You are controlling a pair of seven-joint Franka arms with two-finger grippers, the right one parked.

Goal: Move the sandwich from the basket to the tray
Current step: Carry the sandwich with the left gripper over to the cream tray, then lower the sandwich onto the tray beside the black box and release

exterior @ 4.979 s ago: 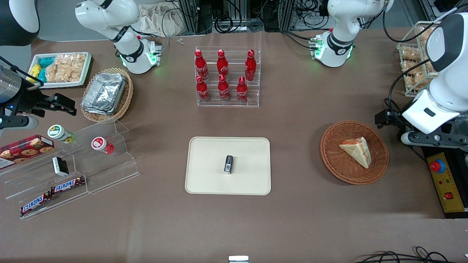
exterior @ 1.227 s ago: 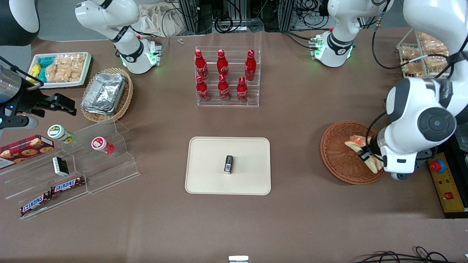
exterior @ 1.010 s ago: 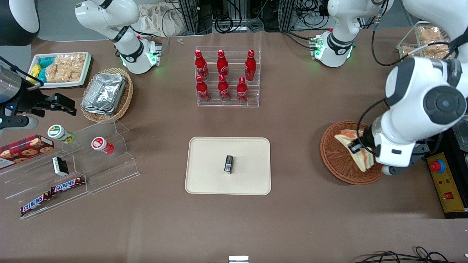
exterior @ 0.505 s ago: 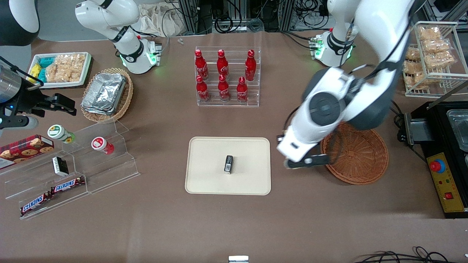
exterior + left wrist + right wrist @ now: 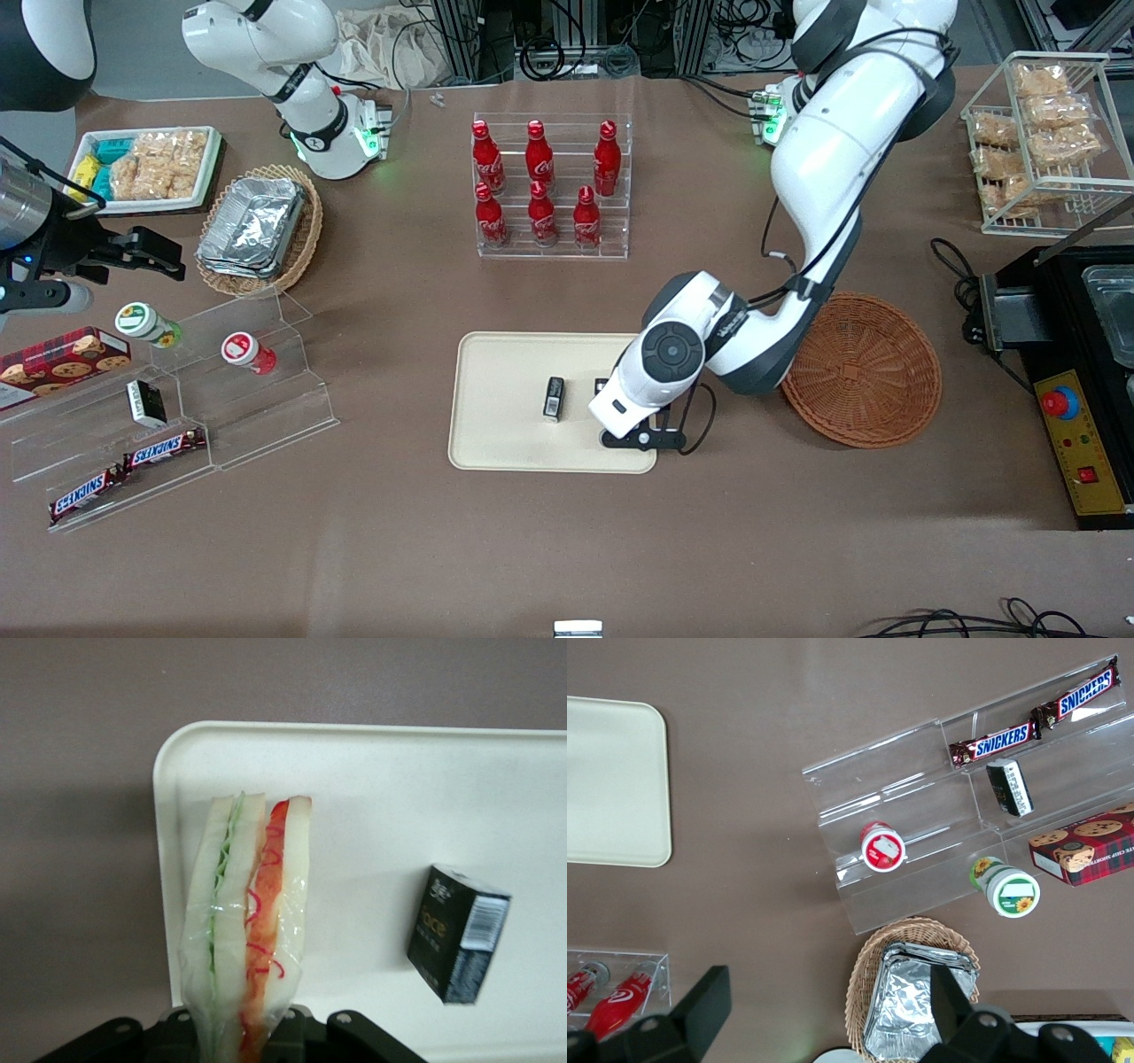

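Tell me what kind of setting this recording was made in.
Probably a robotics lab staged as a snack shop: the cola bottles stand in a clear rack, chocolate bars lie on acrylic steps, and cable bundles edge the table. The gripper, over the tray, holds the sandwich; the basket sits beside.

Sandwich upright above tray; basket empty.

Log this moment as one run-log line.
phase: carry | gripper: shut on sandwich, above tray | basket: no sandwich | small black box: on tray
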